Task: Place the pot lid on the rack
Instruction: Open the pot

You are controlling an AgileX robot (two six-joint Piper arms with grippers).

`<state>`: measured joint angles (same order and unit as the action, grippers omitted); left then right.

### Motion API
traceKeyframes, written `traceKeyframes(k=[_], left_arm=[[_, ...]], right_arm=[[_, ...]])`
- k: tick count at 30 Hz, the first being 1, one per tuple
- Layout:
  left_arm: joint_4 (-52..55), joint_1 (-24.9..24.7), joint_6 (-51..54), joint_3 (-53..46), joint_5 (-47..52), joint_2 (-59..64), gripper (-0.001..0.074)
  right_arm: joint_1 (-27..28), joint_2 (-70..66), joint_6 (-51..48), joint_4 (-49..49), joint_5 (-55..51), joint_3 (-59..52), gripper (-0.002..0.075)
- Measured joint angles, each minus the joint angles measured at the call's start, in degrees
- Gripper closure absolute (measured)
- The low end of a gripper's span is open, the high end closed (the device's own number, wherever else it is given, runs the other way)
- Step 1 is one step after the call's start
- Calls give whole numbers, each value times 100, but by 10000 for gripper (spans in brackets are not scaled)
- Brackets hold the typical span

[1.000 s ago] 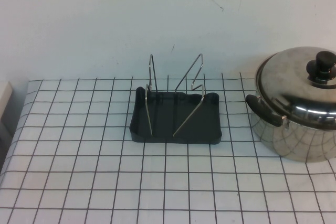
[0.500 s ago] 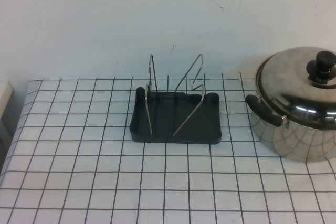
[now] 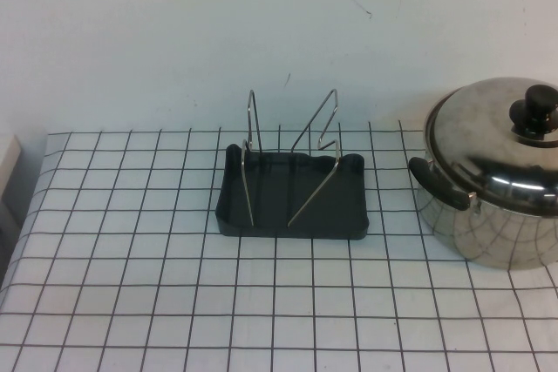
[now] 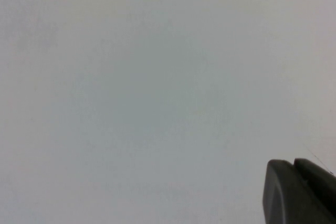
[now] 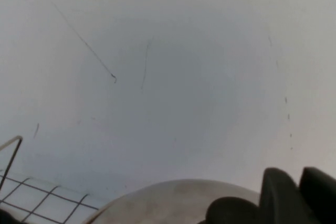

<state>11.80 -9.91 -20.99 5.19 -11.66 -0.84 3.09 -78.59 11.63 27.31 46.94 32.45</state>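
The pot lid (image 3: 484, 124), a shiny steel dome with a black knob (image 3: 534, 111), sits on the steel pot (image 3: 493, 233) at the table's right edge. The dark grey rack (image 3: 261, 226) with two upright wire loops (image 3: 318, 132) stands mid-table and holds nothing. Neither arm shows in the high view. In the right wrist view my right gripper (image 5: 299, 174) is slightly open, empty, and hangs close above the pot lid (image 5: 168, 203) beside its knob (image 5: 231, 211). My left gripper (image 4: 292, 163) is shut and empty, facing only the bare wall.
A white cloth with a black grid (image 3: 131, 285) covers the table. A pale wall (image 3: 174, 32) rises right behind the rack and pot. The pot's black side handle (image 3: 436, 182) points toward the rack. A pale object (image 3: 7, 167) sits at the far left edge.
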Motion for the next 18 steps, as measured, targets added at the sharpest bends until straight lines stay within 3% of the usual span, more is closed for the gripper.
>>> traceKeyframes(k=[2, 7, 9, 12, 18], left_arm=[[0, 0, 9, 0, 0, 0, 738], [0, 0, 22, 0, 0, 0, 738], [11, 0, 80, 0, 0, 0, 738], [20, 0, 282, 0, 0, 0, 738], [20, 0, 421, 0, -159, 531, 736]], right_arm=[[0, -348, 148, 0, 24, 166, 600], [0, -1063, 588, 0, 151, 571, 234], [0, -1289, 614, 59, 332, 698, 156], [0, -1619, 519, 272, 553, 912, 111], [0, -2084, 405, 379, 624, 1164, 98]])
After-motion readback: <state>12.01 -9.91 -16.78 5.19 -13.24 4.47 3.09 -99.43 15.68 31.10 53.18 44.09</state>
